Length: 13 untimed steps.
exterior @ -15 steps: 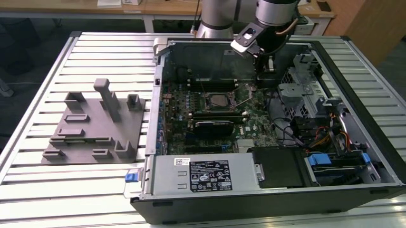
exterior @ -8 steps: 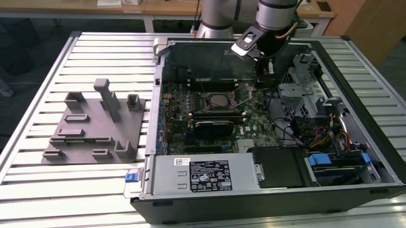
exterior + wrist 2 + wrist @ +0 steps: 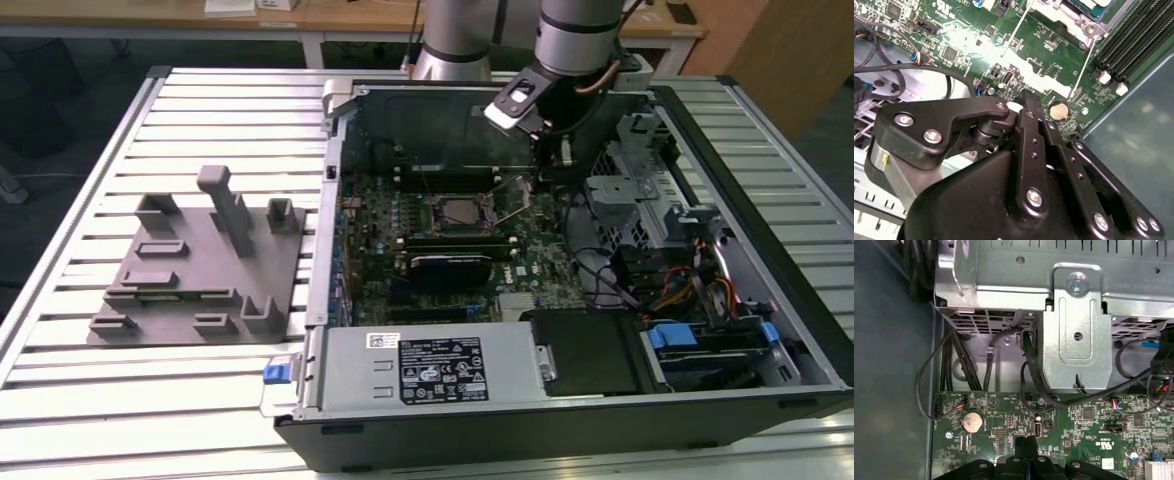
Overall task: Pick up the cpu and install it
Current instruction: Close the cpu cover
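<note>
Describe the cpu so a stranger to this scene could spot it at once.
Look into the open computer case lying on the slatted table and find the green motherboard. Near its middle sits a dark metal-framed socket. The cpu is the small shiny silver-grey square lying in that frame, unlike the long black slots flanking it.

**Slatted bench among wooden furniture**

A pale slatted metal table [image 3: 200, 110] is spreading across the exterior view, its ribs catching soft light. At 12 o'clock a light wooden desk [image 3: 147, 18] is standing behind it. A wooden panel [image 3: 787, 50] is showing at 2 o'clock, and dark floor [image 3: 47, 120] is lying at 10 o'clock.
</note>
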Tool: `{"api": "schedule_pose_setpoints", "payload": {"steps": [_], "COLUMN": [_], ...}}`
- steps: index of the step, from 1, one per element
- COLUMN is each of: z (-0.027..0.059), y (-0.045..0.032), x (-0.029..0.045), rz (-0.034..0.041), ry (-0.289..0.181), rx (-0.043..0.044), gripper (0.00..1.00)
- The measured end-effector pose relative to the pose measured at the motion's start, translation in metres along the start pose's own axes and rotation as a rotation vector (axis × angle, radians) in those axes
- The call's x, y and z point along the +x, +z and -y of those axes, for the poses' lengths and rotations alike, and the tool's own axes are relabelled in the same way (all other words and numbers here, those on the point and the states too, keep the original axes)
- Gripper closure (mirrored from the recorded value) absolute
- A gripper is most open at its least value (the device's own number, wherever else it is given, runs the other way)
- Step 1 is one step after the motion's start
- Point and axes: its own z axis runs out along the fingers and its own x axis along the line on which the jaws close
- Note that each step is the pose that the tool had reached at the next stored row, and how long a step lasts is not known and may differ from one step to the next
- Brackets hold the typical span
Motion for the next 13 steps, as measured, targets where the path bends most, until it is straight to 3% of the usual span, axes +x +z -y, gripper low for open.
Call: {"api": "schedule_pose_setpoints", "payload": {"steps": [9,13], "z": [0.0013,0.0094], "y": [0.0074,0.0069], "x": [0.0005,0.0005], "rz": [0.0002,-0.0007], "ry": [0.000,0.000], "rx": [0.0000,-0.0001], "gripper": [0.89,0.89]}}
